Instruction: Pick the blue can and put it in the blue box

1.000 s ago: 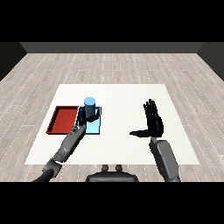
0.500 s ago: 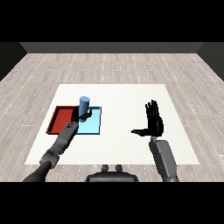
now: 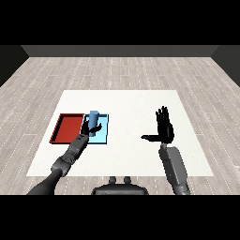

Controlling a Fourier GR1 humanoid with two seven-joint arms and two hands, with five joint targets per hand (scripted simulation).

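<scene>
Blue can (image 3: 93, 119) leaning over light blue tray (image 3: 104, 136), beside red tray (image 3: 67, 127), left hand (image 3: 90, 127) fingers curled round it. Right hand (image 3: 164, 130) apart above white surface (image 3: 131, 103), fingers straight, holding nothing.

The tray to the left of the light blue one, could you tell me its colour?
Red, seen in the head view.

It looks like a bare test room: just a white table (image 3: 140, 154) on a grey plank floor (image 3: 122, 70).
</scene>
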